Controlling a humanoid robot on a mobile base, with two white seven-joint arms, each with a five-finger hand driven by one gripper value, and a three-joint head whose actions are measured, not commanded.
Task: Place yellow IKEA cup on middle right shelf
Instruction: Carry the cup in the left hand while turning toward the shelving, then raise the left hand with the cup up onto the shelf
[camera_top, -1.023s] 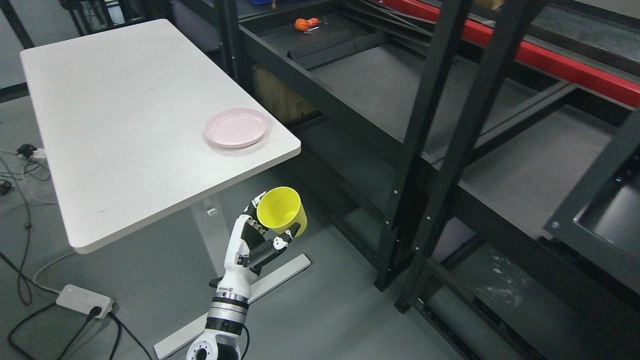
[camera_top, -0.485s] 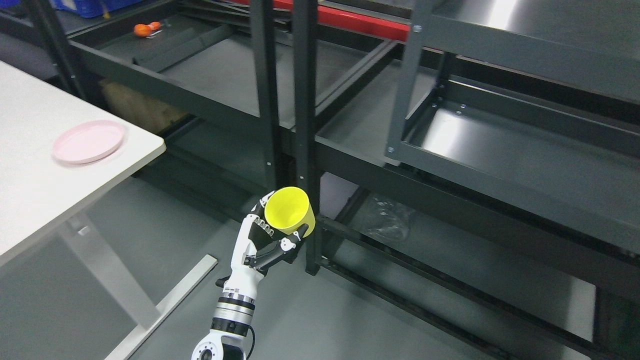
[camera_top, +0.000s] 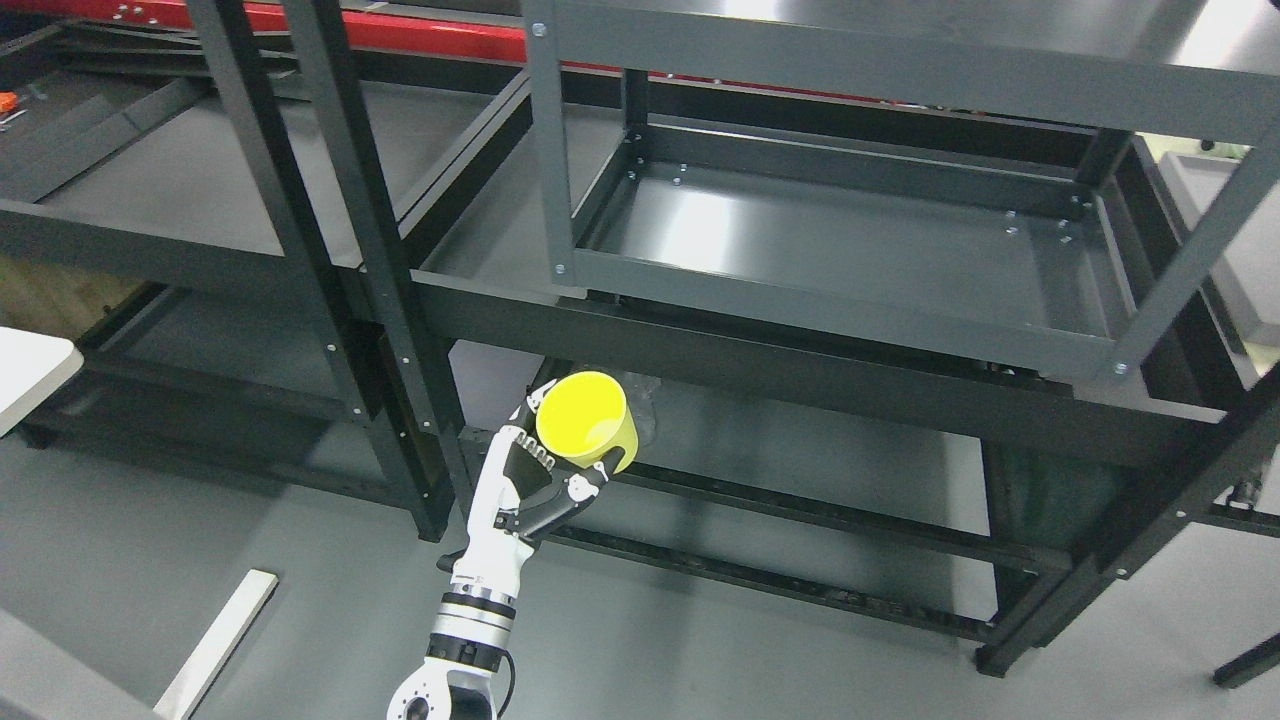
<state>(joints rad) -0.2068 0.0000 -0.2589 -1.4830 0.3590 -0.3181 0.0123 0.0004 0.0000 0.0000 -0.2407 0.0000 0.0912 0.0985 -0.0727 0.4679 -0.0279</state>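
My left hand (camera_top: 556, 462) rises from the bottom edge, left of the middle, with its fingers shut on the yellow cup (camera_top: 585, 420). The cup is held low, tilted with its opening facing up towards the camera, in front of the lower rail of the shelving. Above and to the right of it sits a dark grey metal shelf tray (camera_top: 800, 312) with a raised rim and nothing on it. The right arm does not show.
Black uprights (camera_top: 372, 260) of the shelving stand just left of the hand. A thick dark crossbeam (camera_top: 760, 362) runs right above the cup. A white table corner (camera_top: 30, 366) pokes in at the left, and its foot (camera_top: 215, 632) lies on the grey floor.
The whole picture has swung to the right, so the camera moved: the table and pink plate slid out at the left and the grey shelf tray came into the middle. The hand still holds the cup.
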